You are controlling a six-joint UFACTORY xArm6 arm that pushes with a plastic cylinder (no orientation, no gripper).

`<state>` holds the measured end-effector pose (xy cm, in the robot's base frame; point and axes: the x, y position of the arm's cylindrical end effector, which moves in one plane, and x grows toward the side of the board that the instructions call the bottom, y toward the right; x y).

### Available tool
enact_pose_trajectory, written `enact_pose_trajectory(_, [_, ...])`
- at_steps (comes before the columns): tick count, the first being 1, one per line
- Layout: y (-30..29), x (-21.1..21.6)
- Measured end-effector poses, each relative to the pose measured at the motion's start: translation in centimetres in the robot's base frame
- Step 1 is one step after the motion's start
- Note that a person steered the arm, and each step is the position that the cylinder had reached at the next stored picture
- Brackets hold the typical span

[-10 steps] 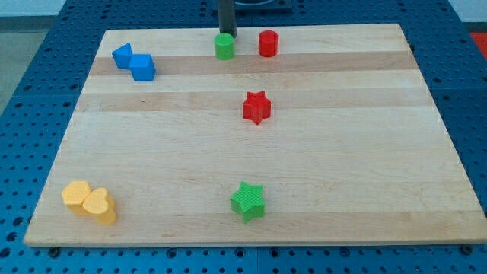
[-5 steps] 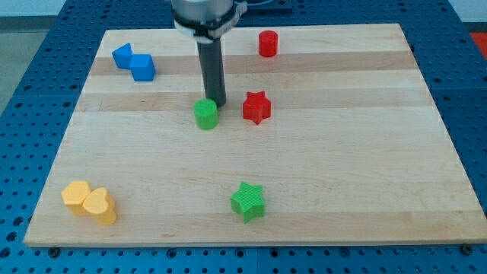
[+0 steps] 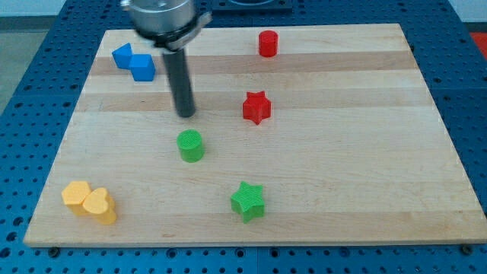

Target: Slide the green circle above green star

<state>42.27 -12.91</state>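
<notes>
The green circle (image 3: 191, 145) stands on the wooden board (image 3: 365, 167), left of the board's middle. The green star (image 3: 248, 201) lies lower and to the right of it, near the view's bottom. My tip (image 3: 186, 114) is above the green circle in the view, a short gap away and not touching it. The rod rises from the tip toward the view's top.
A red star (image 3: 257, 107) lies right of my tip. A red cylinder (image 3: 267, 43) stands near the top edge. Two blue blocks (image 3: 134, 62) sit at the top left. Two yellow blocks (image 3: 90, 202) sit at the bottom left.
The green circle has slid from the top edge down and left, past the red star. My tip followed it down and left, and now stands apart from it.
</notes>
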Motion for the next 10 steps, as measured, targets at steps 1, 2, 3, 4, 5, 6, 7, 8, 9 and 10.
enact_pose_trajectory(1, [-0.5,1.1])
enact_pose_trajectory(2, [-0.4,2.4])
enact_pose_trajectory(3, [0.9,6.4])
enact_pose_trajectory(4, [2.4,10.3])
enact_pose_trajectory(5, [4.7,12.9])
enact_pose_trajectory(6, [5.3,13.5])
enact_pose_trajectory(7, [3.0,13.5])
enact_pose_trajectory(8, [0.4,13.1])
enact_pose_trajectory(9, [-0.9,10.5])
enact_pose_trajectory(10, [1.8,7.5])
